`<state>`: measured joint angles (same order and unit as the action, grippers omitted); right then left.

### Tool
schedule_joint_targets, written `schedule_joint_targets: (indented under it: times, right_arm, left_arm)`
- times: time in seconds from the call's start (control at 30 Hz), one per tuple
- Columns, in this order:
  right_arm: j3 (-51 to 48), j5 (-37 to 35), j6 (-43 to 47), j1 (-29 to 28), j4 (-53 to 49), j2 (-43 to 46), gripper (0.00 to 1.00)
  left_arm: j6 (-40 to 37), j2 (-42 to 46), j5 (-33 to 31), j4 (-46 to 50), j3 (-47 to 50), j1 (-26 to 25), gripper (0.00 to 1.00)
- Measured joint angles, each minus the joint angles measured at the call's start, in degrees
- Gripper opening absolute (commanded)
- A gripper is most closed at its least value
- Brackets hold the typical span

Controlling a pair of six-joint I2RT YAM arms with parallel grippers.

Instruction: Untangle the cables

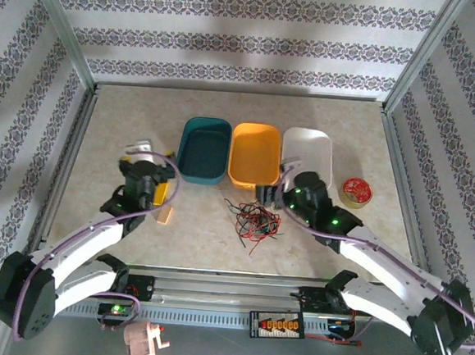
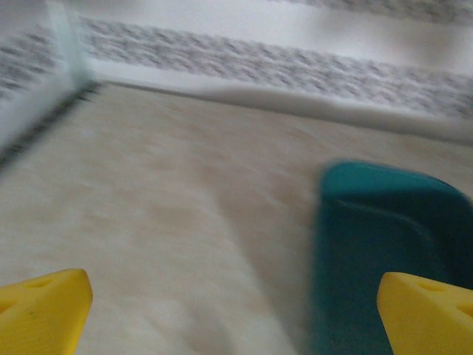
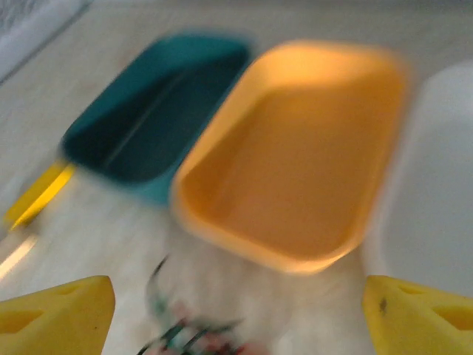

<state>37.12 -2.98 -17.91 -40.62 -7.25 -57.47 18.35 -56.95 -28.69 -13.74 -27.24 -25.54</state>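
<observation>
Cables (image 1: pixel 254 222) lie in one loose knot of red, green and black strands on the beige, speckled table (image 1: pixel 128 103), near its middle and just in front of the orange tray (image 1: pixel 254 154). You see that tray between a teal tray (image 1: pixel 204 148) on its left and a white tray (image 1: pixel 309 150) on its right, the three set close side by side. A round tin with a red top sits to the right of the white tray, apart from the tangle. Metal frame posts (image 1: pixel 64 28) rise at the table's far corners. Wallpaper (image 1: pixel 234 13) in grey floral bands closes the table in on three sides.

Your left gripper (image 2: pixel 235 296) stands wide open with nothing between its yellow fingers (image 2: pixel 44 310). It points across bare table toward the far wall, with the teal tray just ahead on its right. Your right gripper (image 3: pixel 238 296) is spread a little less wide and holds nothing. In its blurred wrist view the tangle lies low between the fingertips, with the three trays beyond.
</observation>
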Motion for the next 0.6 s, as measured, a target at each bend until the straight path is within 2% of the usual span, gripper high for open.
schedule_joint_targets:
  times: [0.1, 0.17, 0.23, 0.27, 0.4, 0.6]
  right_arm:
    - [2.5, 1.6, -0.9, -7.6, -7.2, -4.9, 0.78]
    - [3.7, 2.1, -1.8, -9.6, -10.5, -7.7, 0.69]
    - [5.0, 2.4, -2.4, -10.4, -13.6, -10.9, 0.56]
    - [5.7, 2.4, -2.6, -10.7, -14.6, -12.3, 0.52]
    - [8.1, 2.4, -2.8, -11.0, -17.6, -17.1, 0.48]
    - [8.4, 2.2, -2.8, -11.0, -19.0, -18.1, 0.41]
  left_arm:
    - [5.0, -2.2, -1.8, 2.9, 0.0, -10.0, 0.99]
    - [8.2, -5.4, -2.0, 4.3, -0.3, -13.8, 0.99]
    - [11.3, -10.3, -1.7, 5.4, -1.1, -16.1, 0.99]
    - [12.6, -12.3, -1.4, 5.7, -1.6, -16.6, 0.99]
    - [16.6, -18.6, 0.7, 5.8, -4.1, -16.9, 0.99]
    - [17.7, -21.2, 4.7, 4.7, -6.8, -16.9, 0.99]
